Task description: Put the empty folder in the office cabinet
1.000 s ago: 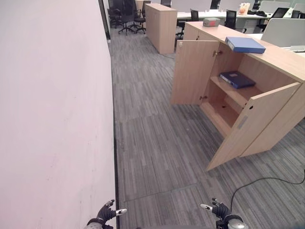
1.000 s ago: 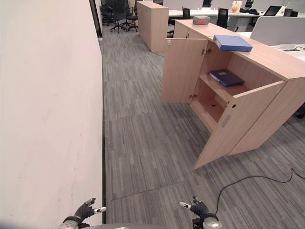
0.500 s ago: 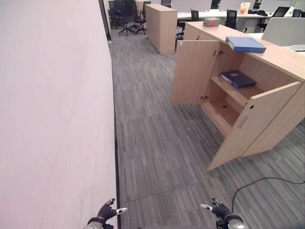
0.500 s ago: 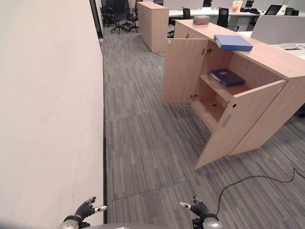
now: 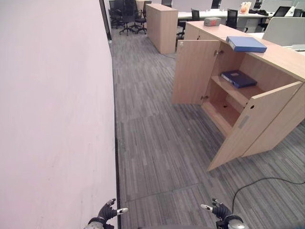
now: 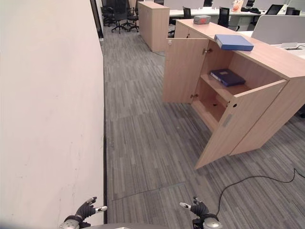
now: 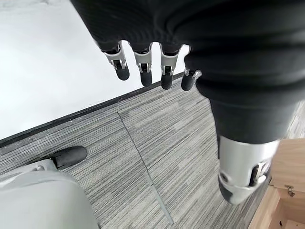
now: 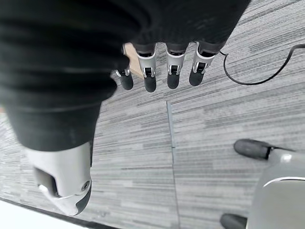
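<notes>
A light blue folder lies flat on top of the wooden office cabinet, far ahead on my right. Both cabinet doors stand open. A dark blue folder lies on the upper shelf inside, and the lower shelf is bare. My left hand and right hand hang low at the bottom of the eye views, far from the cabinet. In the wrist views the left hand's fingers and the right hand's fingers are relaxed over the grey carpet, holding nothing.
A long white wall runs close along my left. The near cabinet door swings out into the carpeted aisle, the far door stands beyond it. A second wooden cabinet, office chairs and desks stand at the back. A grey device sits on the cabinet top.
The camera has shifted very slightly; the folders, the cabinet doors and both hands stand as before.
</notes>
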